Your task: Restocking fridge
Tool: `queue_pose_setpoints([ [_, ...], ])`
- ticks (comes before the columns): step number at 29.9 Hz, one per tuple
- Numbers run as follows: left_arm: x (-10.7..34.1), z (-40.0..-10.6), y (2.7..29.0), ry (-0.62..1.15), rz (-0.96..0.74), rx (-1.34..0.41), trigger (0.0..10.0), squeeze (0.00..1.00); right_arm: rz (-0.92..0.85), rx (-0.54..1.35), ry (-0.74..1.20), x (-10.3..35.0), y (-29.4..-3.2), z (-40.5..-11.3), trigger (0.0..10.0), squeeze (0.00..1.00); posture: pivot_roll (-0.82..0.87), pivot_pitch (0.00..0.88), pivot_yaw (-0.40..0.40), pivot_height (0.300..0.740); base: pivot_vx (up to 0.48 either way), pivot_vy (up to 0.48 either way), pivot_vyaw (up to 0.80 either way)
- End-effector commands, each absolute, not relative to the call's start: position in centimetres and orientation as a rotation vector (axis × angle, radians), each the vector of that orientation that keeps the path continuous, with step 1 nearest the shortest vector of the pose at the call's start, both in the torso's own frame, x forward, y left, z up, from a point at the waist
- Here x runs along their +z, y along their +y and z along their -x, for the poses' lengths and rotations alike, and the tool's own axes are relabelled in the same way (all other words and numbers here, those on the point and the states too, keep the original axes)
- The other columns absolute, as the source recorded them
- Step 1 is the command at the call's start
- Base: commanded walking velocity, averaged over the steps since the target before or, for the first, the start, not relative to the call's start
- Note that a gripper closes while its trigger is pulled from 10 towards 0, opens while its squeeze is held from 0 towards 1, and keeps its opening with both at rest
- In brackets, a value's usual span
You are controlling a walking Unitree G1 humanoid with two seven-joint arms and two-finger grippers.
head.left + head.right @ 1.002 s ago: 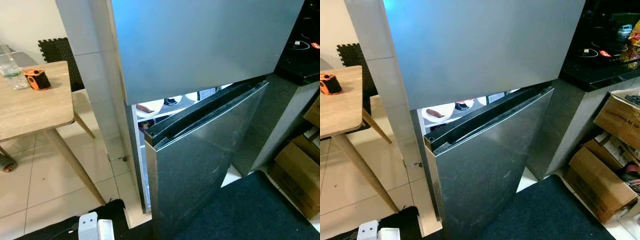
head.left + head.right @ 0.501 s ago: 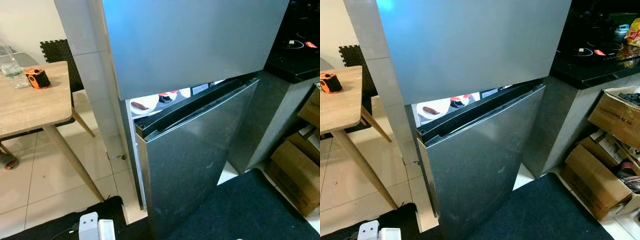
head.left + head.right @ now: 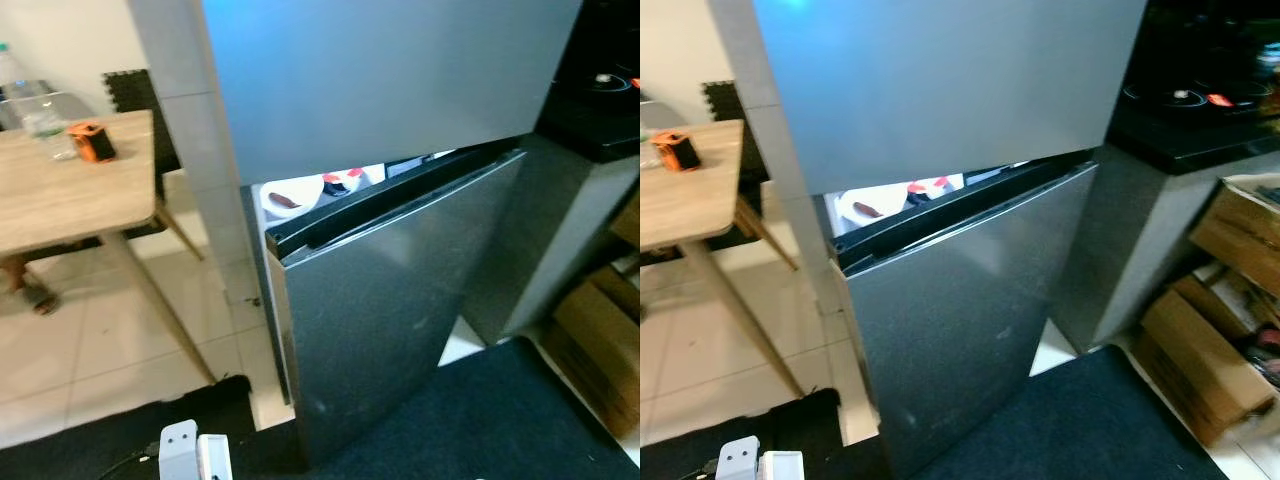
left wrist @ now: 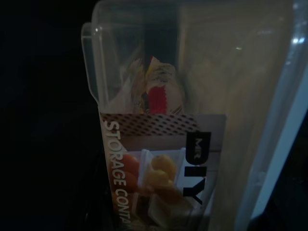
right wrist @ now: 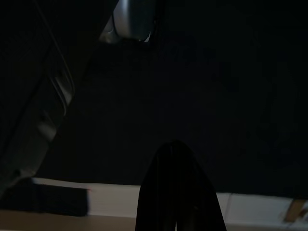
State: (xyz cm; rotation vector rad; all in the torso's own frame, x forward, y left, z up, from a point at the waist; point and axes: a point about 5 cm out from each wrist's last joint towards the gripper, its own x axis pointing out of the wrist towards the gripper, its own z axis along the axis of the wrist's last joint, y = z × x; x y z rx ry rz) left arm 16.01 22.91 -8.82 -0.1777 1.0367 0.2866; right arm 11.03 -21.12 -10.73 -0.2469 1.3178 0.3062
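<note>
Lower fridge door (image 3: 385, 320) stood ajar; plates (image 3: 285, 198) visible on the lit shelf. Left hand's state: cannot tell, though a clear storage container (image 4: 192, 120) sat close before its wrist camera, likely carried. Right hand (image 5: 175, 190) was moving, fingers together. Container not yet shelved; restocking apparently early.

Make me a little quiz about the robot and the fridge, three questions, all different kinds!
1. True or false: the lower fridge door is shut tight.
2. What lies on the wooden table? A) an orange and black gadget B) a banana C) a shoe
3. Fill in: the left wrist view looks at a clear storage ____.

Key: 1 false, it stands ajar with the lit shelves showing in the gap. 2 A. 3 container.
</note>
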Motion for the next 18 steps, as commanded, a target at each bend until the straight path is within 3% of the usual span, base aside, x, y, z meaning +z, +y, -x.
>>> queue_pose_setpoints([
  [1,-8.92,-15.92,22.67,1.043,0.173,0.279,10.0,0.00,0.255,0.305,1.313,-10.67,-21.11,-11.26,10.0,0.00,-0.07,0.000,0.020,0.740,-0.401,0.000,0.00],
  [5,-8.89,-15.98,22.68,1.040,0.168,0.274,10.0,0.00,0.255,0.306,1.314,-10.68,-21.11,-11.23,10.0,0.00,-0.07,0.000,0.020,0.740,-0.386,0.000,0.00],
  [16,-8.88,-15.98,22.56,1.032,0.155,0.230,10.0,0.00,0.257,0.308,1.317,-10.69,-21.14,-11.17,10.0,0.00,-0.07,0.000,0.021,0.740,0.000,0.000,0.00],
  [18,-8.89,-15.98,22.49,1.034,0.148,0.217,10.0,0.00,0.257,0.308,1.317,-10.69,-21.15,-11.17,10.0,0.00,-0.07,0.000,0.021,0.740,0.000,-0.480,0.00],
])
